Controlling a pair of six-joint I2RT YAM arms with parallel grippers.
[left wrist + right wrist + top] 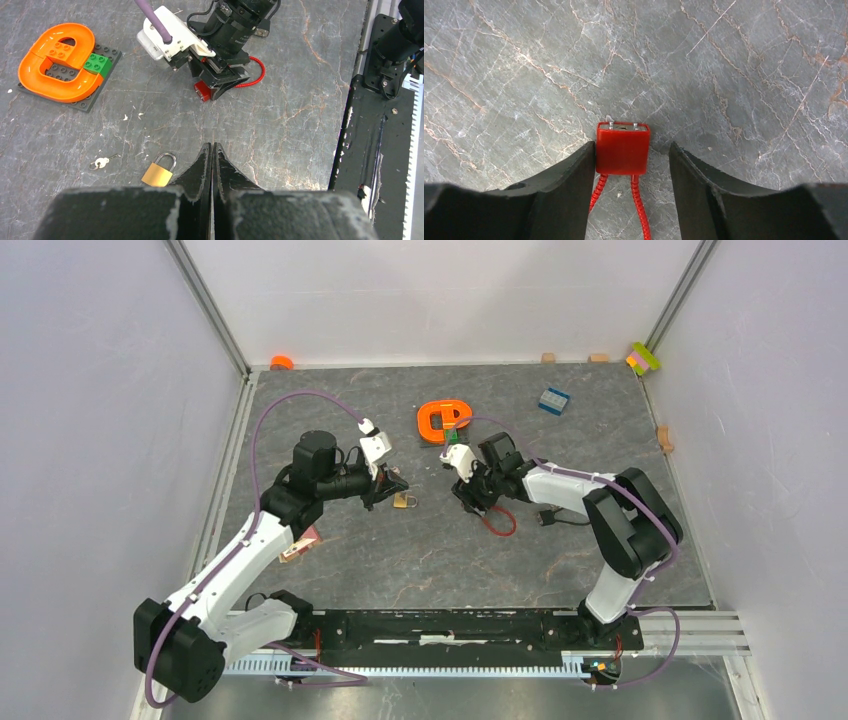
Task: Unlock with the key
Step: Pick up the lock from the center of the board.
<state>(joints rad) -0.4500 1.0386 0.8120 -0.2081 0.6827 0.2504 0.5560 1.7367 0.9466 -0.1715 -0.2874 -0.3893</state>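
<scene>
A brass padlock [404, 501] lies flat on the stone table, its shackle closed in the left wrist view [159, 171]. A small silver key [102, 162] lies to its left. My left gripper [212, 146] is shut and empty, near the padlock and above the table; it also shows in the top view [390, 486]. A red cable lock [622, 147] lies between the fingers of my open right gripper [632, 146]. Its left finger [574, 175] touches the red body, and the right finger stands apart. The red cable [500, 521] loops in front of the right gripper [468, 495].
An orange curved track on a grey baseplate [443, 421] sits behind the grippers and shows in the left wrist view [62, 60]. A blue brick [553, 400] lies at the back right. Small blocks [643, 358] line the back wall. A pink piece [300, 545] lies by the left arm.
</scene>
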